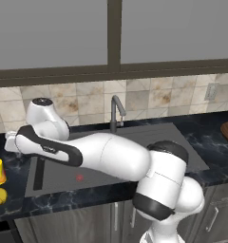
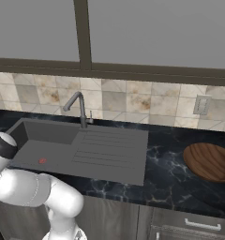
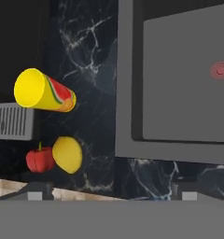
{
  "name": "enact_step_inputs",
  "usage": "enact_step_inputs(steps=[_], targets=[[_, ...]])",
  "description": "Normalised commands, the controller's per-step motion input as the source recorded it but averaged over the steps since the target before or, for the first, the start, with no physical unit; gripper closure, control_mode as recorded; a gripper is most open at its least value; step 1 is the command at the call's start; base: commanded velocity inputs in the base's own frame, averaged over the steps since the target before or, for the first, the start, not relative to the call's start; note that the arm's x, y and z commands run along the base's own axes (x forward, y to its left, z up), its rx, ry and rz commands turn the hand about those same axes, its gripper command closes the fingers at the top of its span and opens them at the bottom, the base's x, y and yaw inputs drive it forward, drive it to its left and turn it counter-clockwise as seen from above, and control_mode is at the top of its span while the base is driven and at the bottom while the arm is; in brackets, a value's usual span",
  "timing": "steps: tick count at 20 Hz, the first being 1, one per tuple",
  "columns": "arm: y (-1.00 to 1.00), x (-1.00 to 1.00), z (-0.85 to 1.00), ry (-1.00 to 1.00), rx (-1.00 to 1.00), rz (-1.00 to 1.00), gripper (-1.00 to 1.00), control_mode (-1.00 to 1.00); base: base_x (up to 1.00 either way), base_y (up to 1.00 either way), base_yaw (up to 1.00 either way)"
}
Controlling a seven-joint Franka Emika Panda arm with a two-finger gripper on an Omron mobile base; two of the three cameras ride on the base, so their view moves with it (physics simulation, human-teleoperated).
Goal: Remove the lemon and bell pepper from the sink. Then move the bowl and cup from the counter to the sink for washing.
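While my arm reaches far to my left over the counter (image 1: 63,201), my claw (image 3: 113,190) hangs above the dark marble just beside the sink (image 3: 179,84), and its two tips stand wide apart with nothing between them; the lemon (image 3: 67,154) and the bell pepper (image 3: 39,159) already lie on the counter, touching each other, so I judge the first part of the task is done; the basin looks empty except for a flat reddish disc (image 3: 220,71) on its floor, which is not a fruit; the cup (image 3: 44,91) stands on the counter near the lemon, just beyond it, and it is the nearer of the two things that remain; in the hand view it lies up and to the left of my tips, on the side away from the sink, and its long axis runs nearly across that view, with the open mouth to the left; so I think I must shift toward it and meet its side; the bowl (image 2: 209,161) rests well apart, on the counter at the far right, beyond the drainboard (image 2: 109,150).
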Motion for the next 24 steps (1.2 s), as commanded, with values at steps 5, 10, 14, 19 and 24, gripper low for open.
enact_step_inputs(steps=[5, 10, 14, 19, 24], targets=[[0.23, 0.11, -0.02, -0.02, 0.00, 0.00, -1.00, -1.00, 0.00, 0.00, 0.00], [0.25, 0.06, -0.06, -0.02, 0.00, 0.00, -1.00, -1.00, 0.00, 0.00, 0.00], [0.24, 0.02, -0.07, -0.04, 0.00, 0.00, -1.00, -1.00, 0.00, 0.00, 0.00], [0.11, 0.10, -0.12, -0.01, 0.00, 0.00, -1.00, -1.00, 0.00, 0.00, 0.00], [0.08, 0.16, -0.15, -0.01, 0.00, 0.00, -1.00, -1.00, 0.00, 0.00, 0.00]])
